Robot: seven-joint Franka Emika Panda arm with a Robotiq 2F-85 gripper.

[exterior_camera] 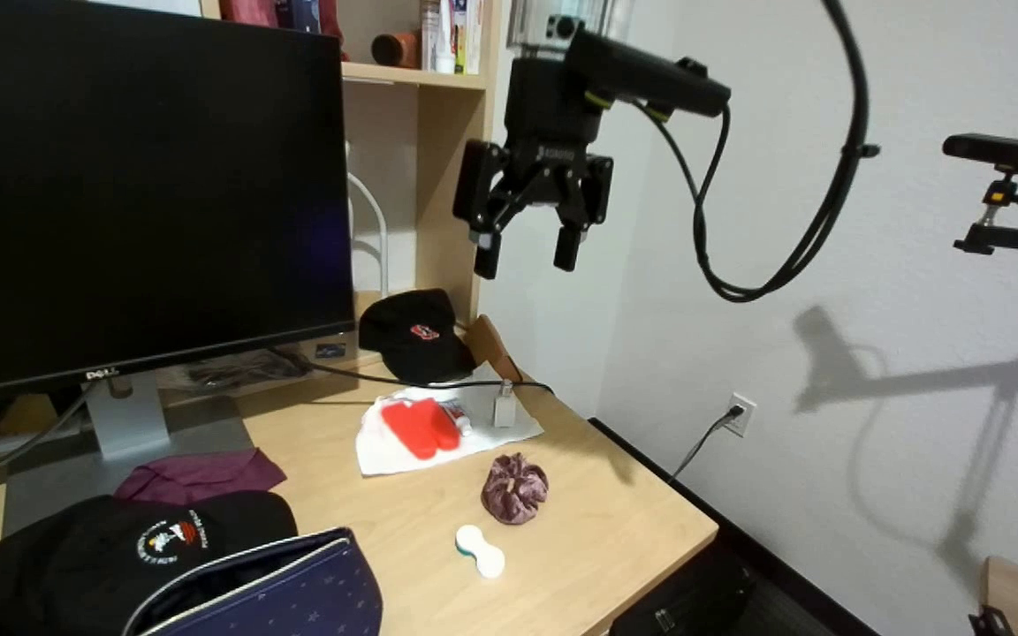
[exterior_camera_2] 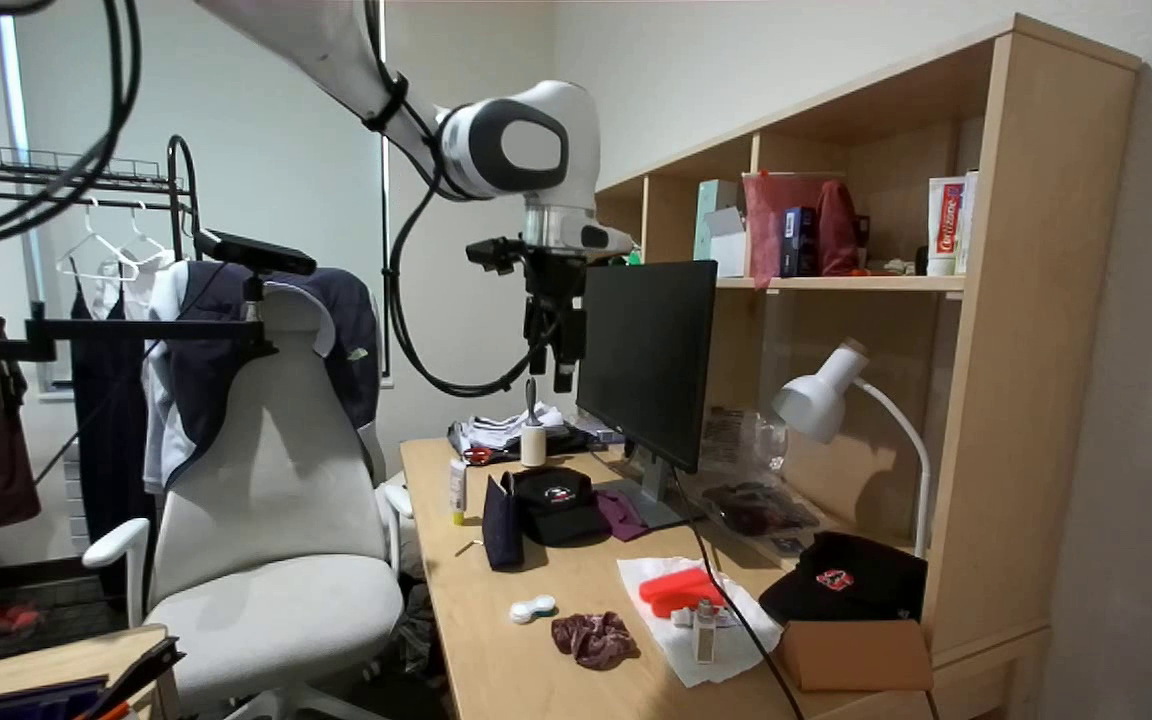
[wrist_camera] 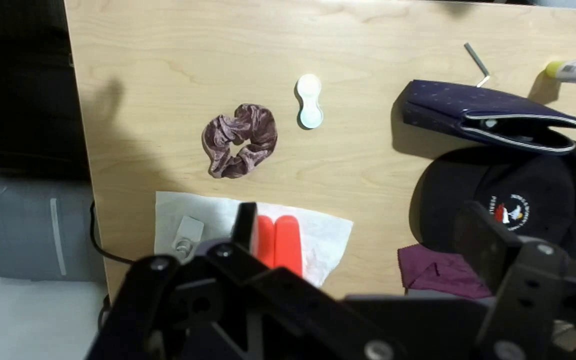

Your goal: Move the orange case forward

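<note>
Monitor: stands on the surface; screen dark, DELL mark legible; between 10 and 11 o'clock from the orange case, read in an exterior view with 12 at the top.
Near cap: black, embroidered emblem on the front; 8 o'clock from the case.
Maroon cloth: folded, just beside the near cap; between 8 and 9 o'clock.
Pouch: dark blue, star-patterned, mouth gaping, hiding part of the near cap here; between 7 and 8 o'clock.
Far cap: black, red-and-white emblem; 12 o'clock.
Orange case: lies on the white sheet in both exterior views; in the wrist view one jaw hides part of it.
Small tube: on the sheet, just beside the case; 3 o'clock; contact not determinable.
White two-lobed item: on the surface, near the scrunchie but apart from it; 5 o'clock.
Small bottle: upright on the sheet; between 2 and 3 o'clock.
Scrunchie: mauve, ring-shaped, off the sheet; 4 o'clock.
Gripper: jaws apart, wide gap between them, pointing down, well above the surface; 1 o'clock.
Wall outlet: black plug seated; 3 o'clock, past the surface's edge.
</note>
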